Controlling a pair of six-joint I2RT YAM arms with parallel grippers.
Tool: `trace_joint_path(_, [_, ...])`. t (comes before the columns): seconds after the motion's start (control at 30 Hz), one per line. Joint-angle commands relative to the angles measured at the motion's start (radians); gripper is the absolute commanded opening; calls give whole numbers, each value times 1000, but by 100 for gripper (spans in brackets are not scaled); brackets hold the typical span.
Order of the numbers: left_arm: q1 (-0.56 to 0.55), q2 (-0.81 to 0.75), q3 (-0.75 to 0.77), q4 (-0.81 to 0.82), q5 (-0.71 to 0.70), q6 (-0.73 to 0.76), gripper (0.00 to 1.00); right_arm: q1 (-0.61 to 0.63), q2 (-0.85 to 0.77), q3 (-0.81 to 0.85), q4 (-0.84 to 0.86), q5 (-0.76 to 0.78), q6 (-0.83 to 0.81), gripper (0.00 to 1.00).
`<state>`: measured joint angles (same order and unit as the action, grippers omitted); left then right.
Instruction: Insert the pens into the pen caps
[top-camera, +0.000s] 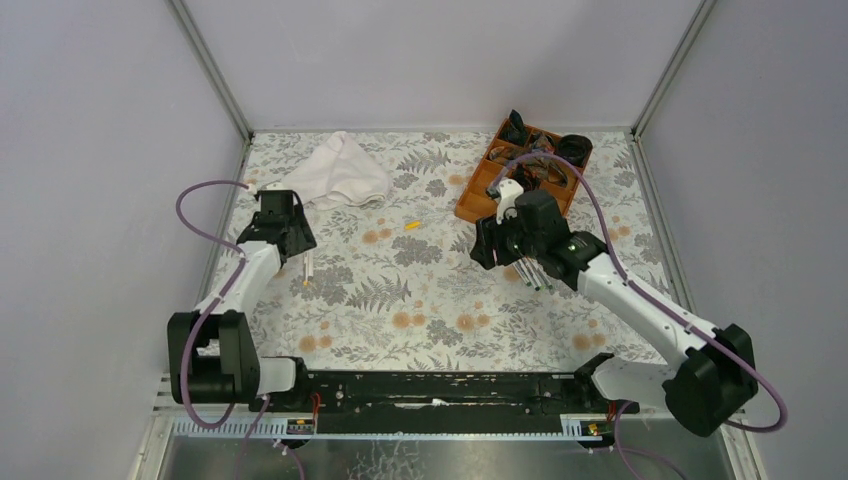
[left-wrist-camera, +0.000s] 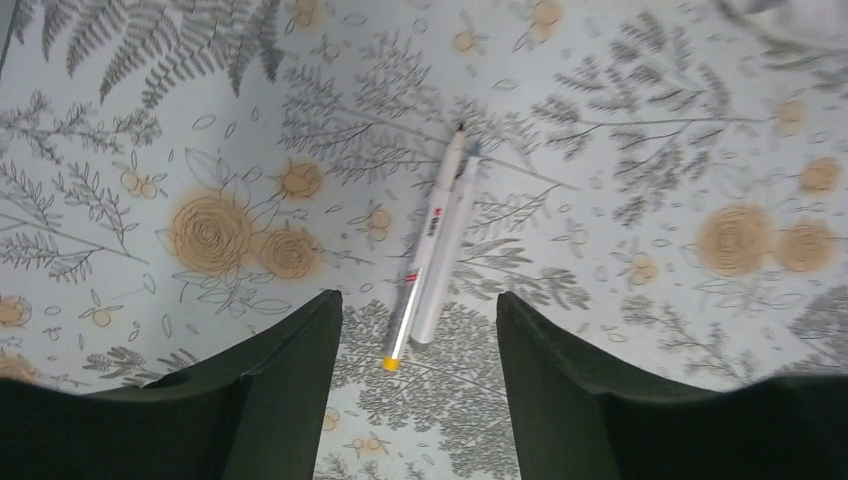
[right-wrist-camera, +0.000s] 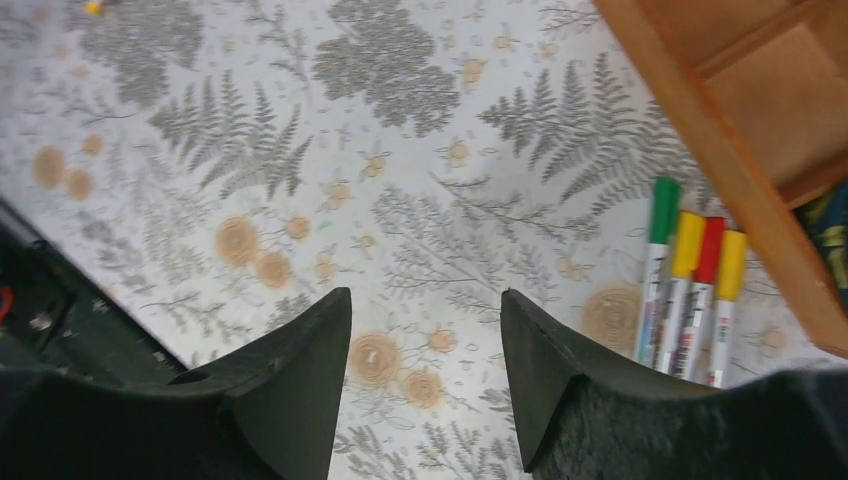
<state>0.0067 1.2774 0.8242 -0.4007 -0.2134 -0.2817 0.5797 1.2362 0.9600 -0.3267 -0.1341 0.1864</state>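
Two uncapped white pens lie side by side on the floral table; one has a yellow end and a dark tip. They also show in the top view. My left gripper is open and empty, hovering by their far ends; it sits at the left of the top view. Several capped pens, with green, yellow, red and yellow caps, lie in a row beside my right gripper, which is open and empty. A loose yellow pen cap lies mid-table between the arms.
An orange wooden tray of dark items stands at the back right, its wall close to the capped pens. A white cloth lies at the back left. Grey walls enclose the table.
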Motion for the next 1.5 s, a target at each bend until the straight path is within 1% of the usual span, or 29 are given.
trace_joint_path(0.0, [36,63,19,-40,23,30,55,-4,-94,-72,158,-163,93,63])
trace_joint_path(0.07, [41,97,21,-39,17,30,54,-4,-116,-97,177,-180,111,63])
trace_joint_path(0.23, [50,168,39,-40,22,41,41,-4,-147,-132,194,-185,125,64])
trace_joint_path(0.43, [62,231,57,-50,13,42,34,-4,-168,-168,206,-196,137,64])
trace_joint_path(0.63, [63,265,62,-52,26,52,30,-4,-172,-180,220,-218,142,64])
trace_joint_path(1.47, [62,404,105,-81,9,64,28,-4,-137,-195,248,-251,156,64])
